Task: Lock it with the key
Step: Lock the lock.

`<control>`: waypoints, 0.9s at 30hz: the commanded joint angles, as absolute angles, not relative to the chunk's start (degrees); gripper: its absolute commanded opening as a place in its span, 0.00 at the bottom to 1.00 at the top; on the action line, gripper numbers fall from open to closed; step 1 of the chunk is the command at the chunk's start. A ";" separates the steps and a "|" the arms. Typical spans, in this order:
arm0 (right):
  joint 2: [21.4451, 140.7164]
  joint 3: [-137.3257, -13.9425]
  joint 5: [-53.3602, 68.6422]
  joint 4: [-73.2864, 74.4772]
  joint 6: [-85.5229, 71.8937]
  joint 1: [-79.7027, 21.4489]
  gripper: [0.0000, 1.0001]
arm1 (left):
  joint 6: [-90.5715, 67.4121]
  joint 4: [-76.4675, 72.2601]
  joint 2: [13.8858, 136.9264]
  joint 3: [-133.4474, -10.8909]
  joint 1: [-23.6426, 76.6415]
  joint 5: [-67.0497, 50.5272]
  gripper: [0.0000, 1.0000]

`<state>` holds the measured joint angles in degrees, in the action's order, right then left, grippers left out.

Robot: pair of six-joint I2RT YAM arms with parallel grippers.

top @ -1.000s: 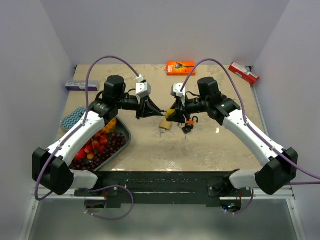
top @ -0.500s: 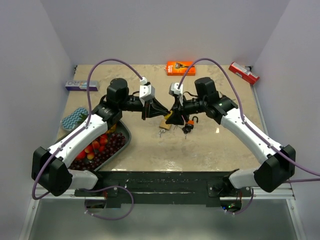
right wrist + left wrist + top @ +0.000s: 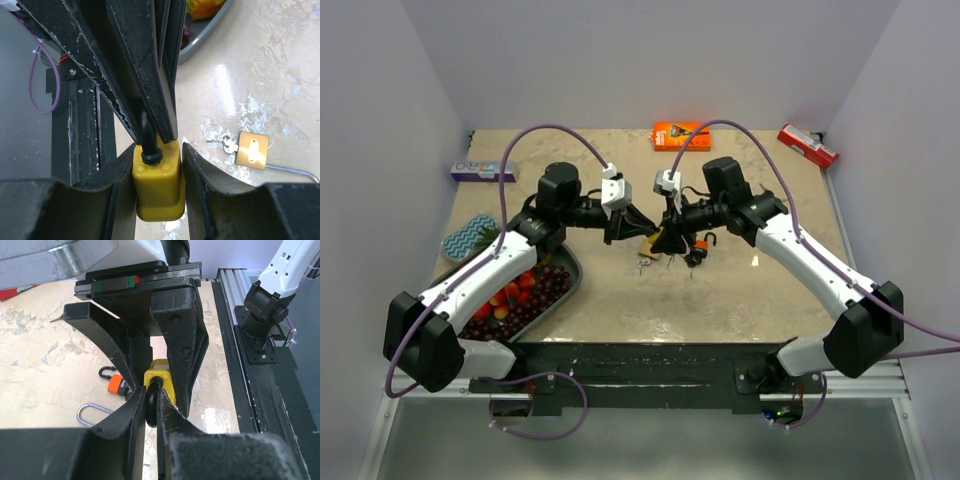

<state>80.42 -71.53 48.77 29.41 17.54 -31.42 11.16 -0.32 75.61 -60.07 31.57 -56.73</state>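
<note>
Padlock point(image 3: 156, 182): yellow, blocky and smooth, clamped between the fingers of the right pincer point(image 3: 157, 152). The right wrist view shows a black stem entering its end face, which both pincers hide in the top view. The left wrist view shows the left pincer point(image 3: 151, 401) nearly closed, pinching the rounded black shackle point(image 3: 151, 412), tips right at the padlock. The two meet above the mid tabletop point(image 3: 740, 300). Lying on it are a square brass padlock point(image 3: 252, 150) touching a small silver key point(image 3: 229, 145), and an orange padlock point(image 3: 118, 385) near a steel shackle point(image 3: 90, 416). A grey fruit tray point(image 3: 576, 278) sits far left.
</note>
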 commanded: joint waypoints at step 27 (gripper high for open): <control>78.75 -78.49 55.28 2.20 15.38 -31.55 0.00 | 2.90 -8.88 85.96 -45.88 44.47 -63.81 0.00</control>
